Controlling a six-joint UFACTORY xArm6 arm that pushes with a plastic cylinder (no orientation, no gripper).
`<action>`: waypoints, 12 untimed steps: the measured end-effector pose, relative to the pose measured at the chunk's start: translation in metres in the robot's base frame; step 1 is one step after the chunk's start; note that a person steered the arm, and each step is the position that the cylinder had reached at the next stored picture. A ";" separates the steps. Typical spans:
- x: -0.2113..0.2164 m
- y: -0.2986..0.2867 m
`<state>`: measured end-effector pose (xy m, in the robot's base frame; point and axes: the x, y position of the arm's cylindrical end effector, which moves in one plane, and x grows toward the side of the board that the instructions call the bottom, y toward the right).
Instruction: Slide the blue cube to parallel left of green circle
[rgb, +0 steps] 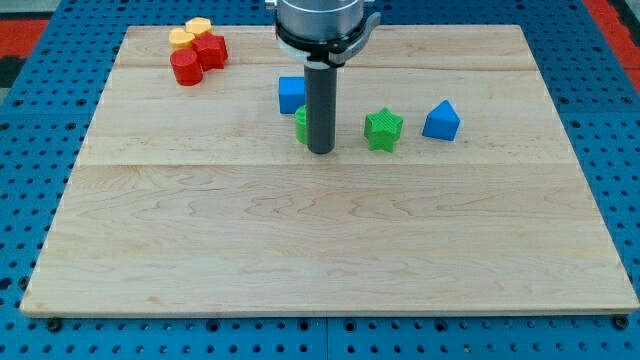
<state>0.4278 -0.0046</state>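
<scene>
The blue cube sits on the wooden board just above and slightly left of the green circle, close to it. The green circle is mostly hidden behind my rod; only its left edge shows. My tip rests on the board right beside the green circle, at its right and lower side, below and right of the blue cube.
A green star lies right of my tip, and a blue triangular block further right. At the view's top left are a red cylinder, a red block and yellow blocks.
</scene>
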 end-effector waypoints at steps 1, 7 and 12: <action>0.001 -0.052; -0.107 0.041; -0.101 -0.048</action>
<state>0.3269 -0.0529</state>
